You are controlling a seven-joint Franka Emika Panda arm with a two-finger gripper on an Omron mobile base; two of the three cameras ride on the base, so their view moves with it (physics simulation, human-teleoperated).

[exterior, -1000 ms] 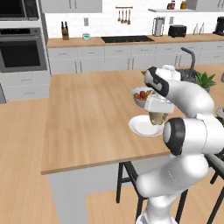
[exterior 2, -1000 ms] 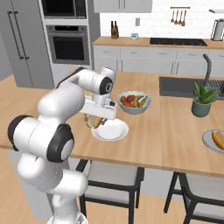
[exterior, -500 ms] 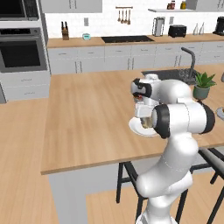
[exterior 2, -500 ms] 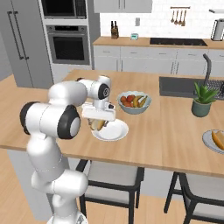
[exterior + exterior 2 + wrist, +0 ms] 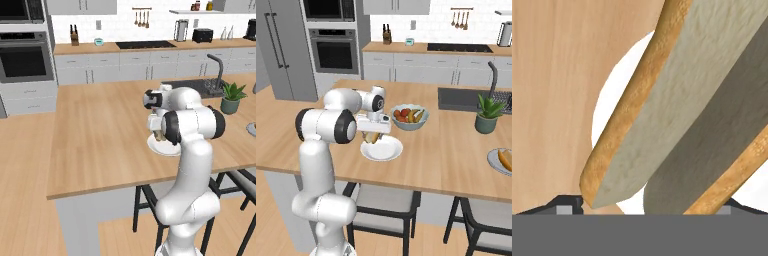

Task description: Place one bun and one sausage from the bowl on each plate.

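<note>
The end effector (image 5: 374, 136) grips a bun (image 5: 677, 100) and holds it over a white plate (image 5: 381, 149) near the front edge of the wooden desk (image 5: 100, 130). In the hand view the bun is a split roll with a golden-brown crust and pale cut faces, and its long axis runs on a slant from the lower left of that view to the upper right. The lower end sits between the two dark fingertips (image 5: 567, 204) at the bottom. Behind it, part of the plate's white disc shows against the desk's wood grain.

In the right base view the bun is a small tan shape under the wrist, just above the plate's left part; whether it touches the plate cannot be told. That view also shows a white fruit bowl (image 5: 410, 117) just behind the plate, a potted plant (image 5: 487, 116) further right beside the sink (image 5: 476, 98), and at the right edge a second dish (image 5: 501, 161) carrying something orange-tan.

In the left base view the arm's white links cover only the right part of the plate (image 5: 162, 146), and the bun (image 5: 158, 135) shows as a brown sliver beside the elbow.
</note>
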